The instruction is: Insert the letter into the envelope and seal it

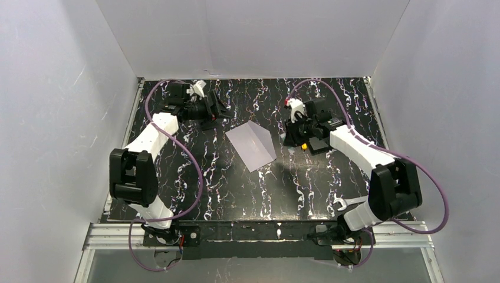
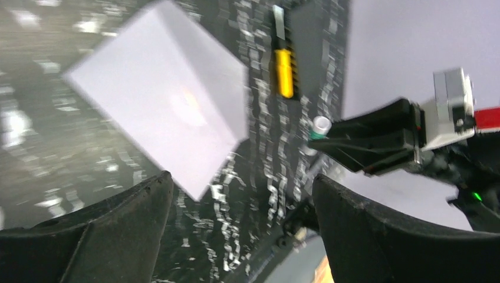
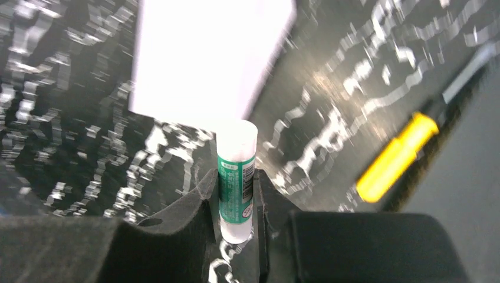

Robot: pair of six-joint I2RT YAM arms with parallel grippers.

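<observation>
The pale lavender-white envelope [image 1: 252,144] lies flat and askew in the middle of the black marbled table [image 1: 259,194]. It also shows in the left wrist view [image 2: 159,106] and the right wrist view [image 3: 206,59]. The letter is hidden from view. My right gripper [image 3: 236,197] is shut on a green-and-white glue stick [image 3: 236,171], held upright just right of the envelope, and it hovers there in the top view [image 1: 293,131]. My left gripper [image 2: 242,183] stands open and empty, up and to the left of the envelope [image 1: 219,112].
A yellow-and-black tool [image 1: 303,145] lies beside a dark tray [image 1: 321,144] under the right arm, also seen in the wrist views [image 2: 284,71] [image 3: 396,158]. White walls enclose the table on three sides. A wrench [image 1: 345,203] lies near the right arm's base.
</observation>
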